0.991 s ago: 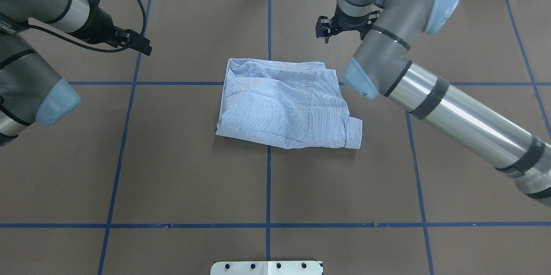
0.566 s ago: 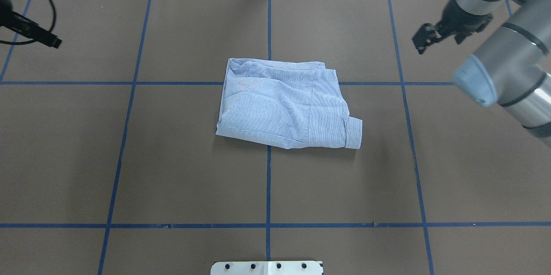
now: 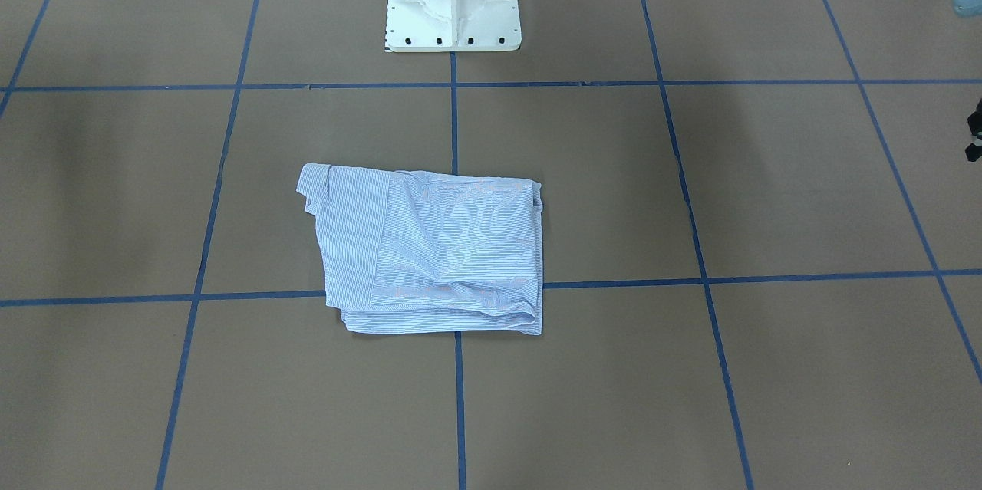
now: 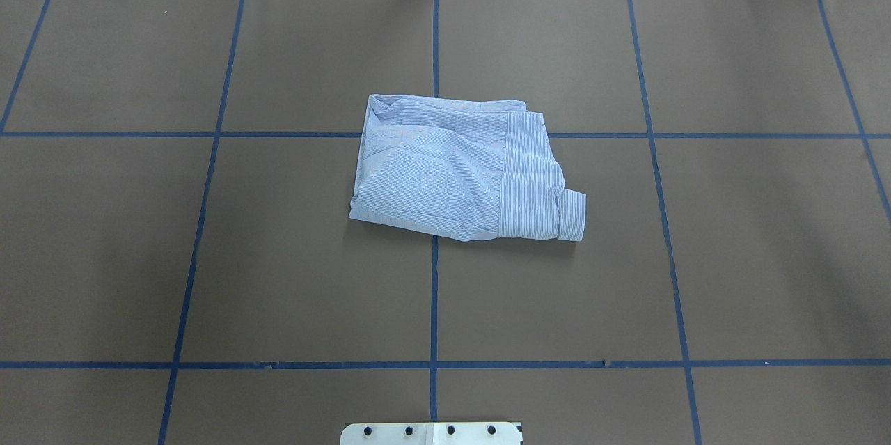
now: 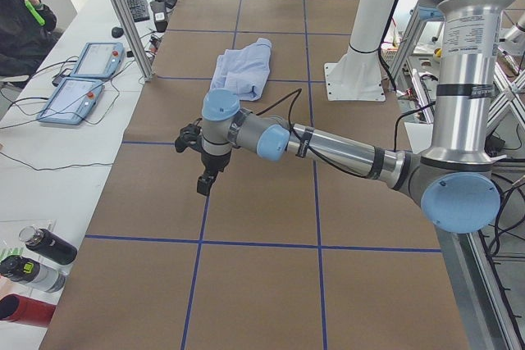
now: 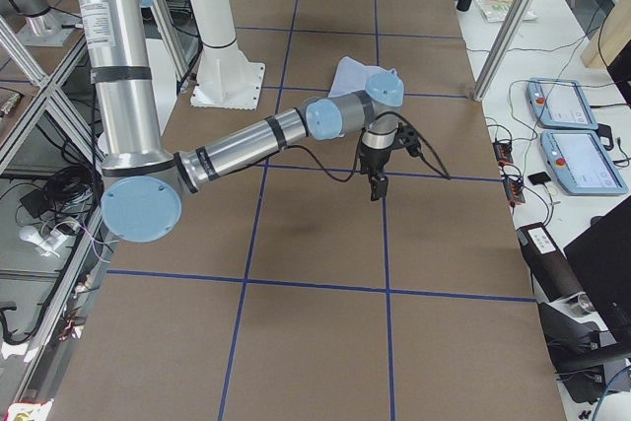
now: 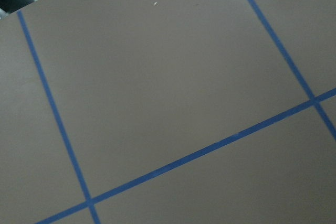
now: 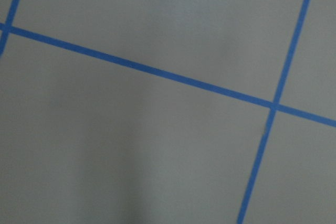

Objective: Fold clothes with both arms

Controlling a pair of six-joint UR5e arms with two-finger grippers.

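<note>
At the middle of the brown surface (image 4: pixel 209 257) lies the striped blue shirt (image 4: pixel 463 170), folded into a small, thick packet. Nothing touches it. In the overhead view, one sleeve cuff (image 4: pixel 572 215) sticks out at the shirt's 4 o'clock corner, and the top layer has soft wrinkles.

The left arm (image 5: pixel 328 143) reaches out over the surface, well apart from the shirt, on its 9 o'clock side. The left end effector (image 5: pixel 205 179) points down at bare brown paper. The right arm (image 6: pixel 246 140) does the same on the 3 o'clock side, and the right end effector (image 6: pixel 377 182) also points down. Both show clearly only in the side cameras, and their fingers are apart. The wrist cameras see mostly paper and blue tape (image 7: pixel 199 152).

The folding looks done, or very close to it. The step in hand seems to be the arms standing clear of the shirt. If one more move is wanted, it would likely be tucking in the cuff. An arm would need to reach to the middle and pinch only the cuff, so the packet does not slide or fall open.
</note>
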